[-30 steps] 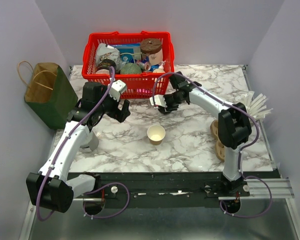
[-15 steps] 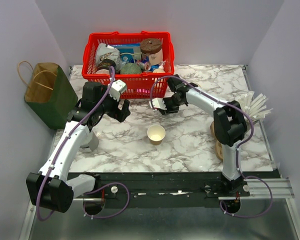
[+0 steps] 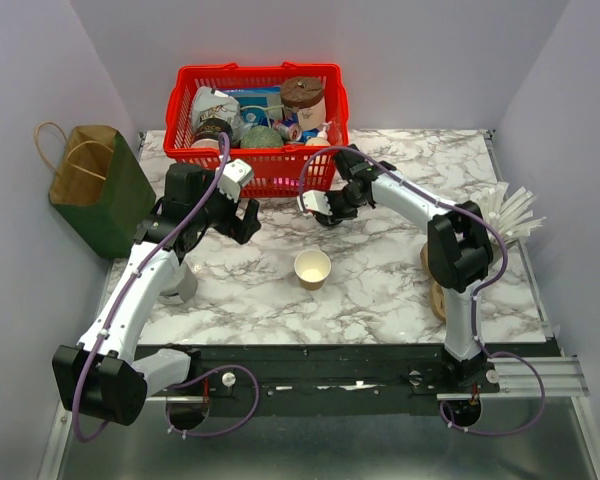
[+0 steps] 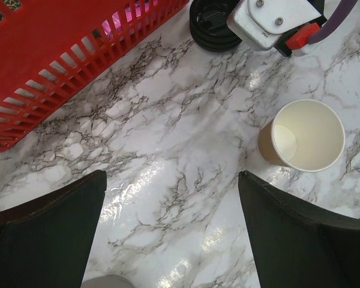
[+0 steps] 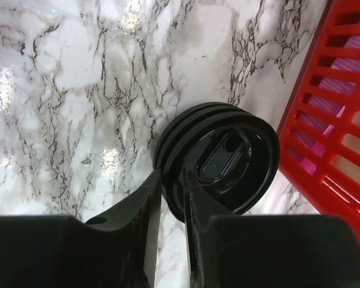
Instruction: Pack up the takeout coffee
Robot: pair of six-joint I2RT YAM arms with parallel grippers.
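A marble-patterned worktop [image 3: 380,270] sits between pale lilac walls, with a red basket [image 3: 255,175] of goods at the upper centre of the overhead view and a green-and-kraft paper bag [image 3: 95,190] standing off its left edge. The takeout coffee [image 3: 312,268] stands upright, open and lidless, in the middle of the worktop. It has not moved over the last second and nothing touches it. What has changed is on the right: the right end effector [image 3: 320,208] has slid a little toward the basket and drawn its jaws in from a middling gap to a narrow one. In the right wrist view its fingers [image 5: 153,201] now stand on either side of the rim of the stack of black lids [image 5: 228,156] beside the basket wall, and they appear to pinch it. Whether they have the top lid alone or more of the stack cannot be told. The left end effector [image 3: 245,215] has held its place, jaws spread wide, hovering over bare marble to the left of the cup and holding nothing. Judging by this, the lid pick is just being secured. Capping the cup and packing it are both yet to come.
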